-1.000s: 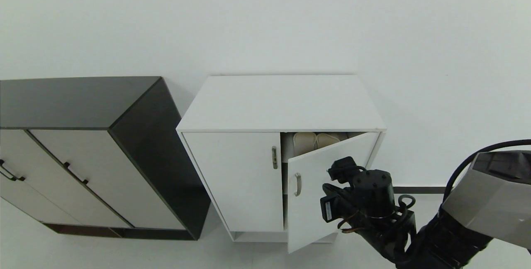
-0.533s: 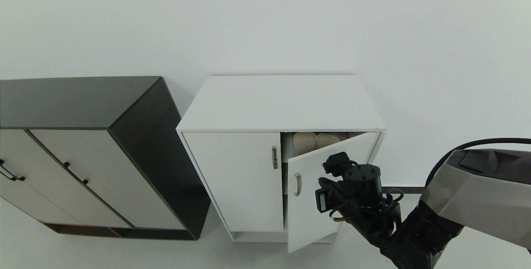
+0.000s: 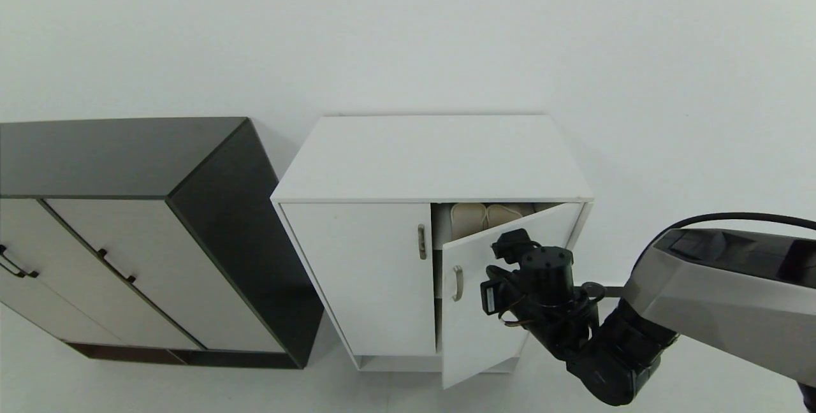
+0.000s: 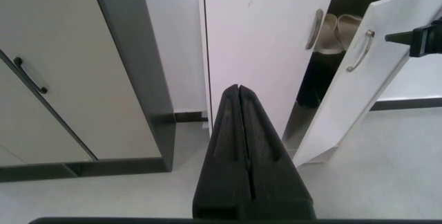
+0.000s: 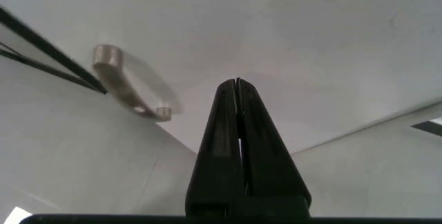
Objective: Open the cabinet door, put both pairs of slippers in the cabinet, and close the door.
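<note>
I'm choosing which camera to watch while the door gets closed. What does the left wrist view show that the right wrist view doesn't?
Left wrist view alone: the slippers inside the white cabinet, the dark cabinet beside it, the floor and the shut left gripper. Right wrist view alone: the shut right gripper close up, tips near the open door. Both: that door and its handle.

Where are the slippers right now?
In the head view, the slippers sit inside the white cabinet, high in its right half, seen over the top edge of the half-open right door, just right of the shut left door.
</note>
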`<state>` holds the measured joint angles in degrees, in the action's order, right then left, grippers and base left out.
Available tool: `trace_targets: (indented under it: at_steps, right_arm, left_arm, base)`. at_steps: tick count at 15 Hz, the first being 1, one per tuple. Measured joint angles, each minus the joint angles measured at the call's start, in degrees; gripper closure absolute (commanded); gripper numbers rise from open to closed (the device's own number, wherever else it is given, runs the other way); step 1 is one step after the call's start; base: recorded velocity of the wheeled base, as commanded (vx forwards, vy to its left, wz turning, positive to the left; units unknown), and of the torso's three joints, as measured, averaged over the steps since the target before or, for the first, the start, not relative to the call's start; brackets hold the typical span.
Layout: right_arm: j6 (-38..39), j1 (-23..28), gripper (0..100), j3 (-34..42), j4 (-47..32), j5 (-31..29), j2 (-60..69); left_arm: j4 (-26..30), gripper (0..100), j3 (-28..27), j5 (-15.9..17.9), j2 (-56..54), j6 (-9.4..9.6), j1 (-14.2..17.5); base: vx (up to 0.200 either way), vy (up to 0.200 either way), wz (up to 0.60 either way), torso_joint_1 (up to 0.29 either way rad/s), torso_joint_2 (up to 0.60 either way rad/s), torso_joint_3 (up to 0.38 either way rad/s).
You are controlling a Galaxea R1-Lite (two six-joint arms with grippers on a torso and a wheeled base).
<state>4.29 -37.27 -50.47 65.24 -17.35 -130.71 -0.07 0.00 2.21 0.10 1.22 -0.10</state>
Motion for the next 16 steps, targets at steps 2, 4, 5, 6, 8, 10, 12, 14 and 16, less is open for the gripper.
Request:
trace_targets:
  at_steps: [2,4,5,6,8,10,12,14,16]
  right_arm:
    - [-0.09,0.59,100,-1.95,-0.13,0.00,-1.24]
    - [-0.41,1.61,100,-4.29,-0.11,0.00,-2.97]
    - [-0.79,2.24,100,-5.51,-0.11,0.02,-3.85]
    - [-0.96,2.79,100,-6.78,-0.13,0.02,-4.71]
    - [-1.06,3.45,100,-8.73,-0.40,0.05,-5.81]
    - [-1.15,3.78,100,-10.50,-1.08,0.60,-6.56]
    - [-1.15,3.86,100,-11.61,-1.22,0.73,-7.36]
    - [-1.15,4.17,100,-12.95,-1.30,0.77,-8.46]
    - [-1.15,4.66,100,-13.81,-1.30,0.79,-9.51]
  left_arm:
    - [0.00,100,0.00,-0.07,0.00,-0.10,0.00]
    - [-0.04,100,0.00,-0.10,0.00,-0.60,0.00]
    - [-0.04,100,0.00,-0.05,0.00,-0.56,0.00]
    - [-0.06,100,0.00,-0.02,0.00,-0.57,0.02]
    - [-0.06,100,0.00,-0.05,0.00,-0.54,0.02]
    - [-0.06,100,0.00,-0.02,0.00,-0.38,0.00]
    - [-0.09,100,0.00,-0.02,0.00,-0.35,0.00]
    - [-0.09,100,0.00,0.00,0.00,-0.35,0.00]
    - [-0.09,100,0.00,0.00,0.00,-0.35,0.00]
  base:
    - [0.000,0.000,0.00,0.000,0.00,0.000]
    - [0.000,0.000,0.00,0.000,0.00,0.000]
    - [0.000,0.000,0.00,0.000,0.00,0.000]
    - [0.000,0.000,0.00,0.000,0.00,0.000]
    - [0.000,0.000,0.00,0.000,0.00,0.000]
    - [0.000,0.000,0.00,0.000,0.00,0.000]
    - [0.000,0.000,0.00,0.000,0.00,0.000]
    - [0.000,0.000,0.00,0.000,0.00,0.000]
    - [0.000,0.000,0.00,0.000,0.00,0.000]
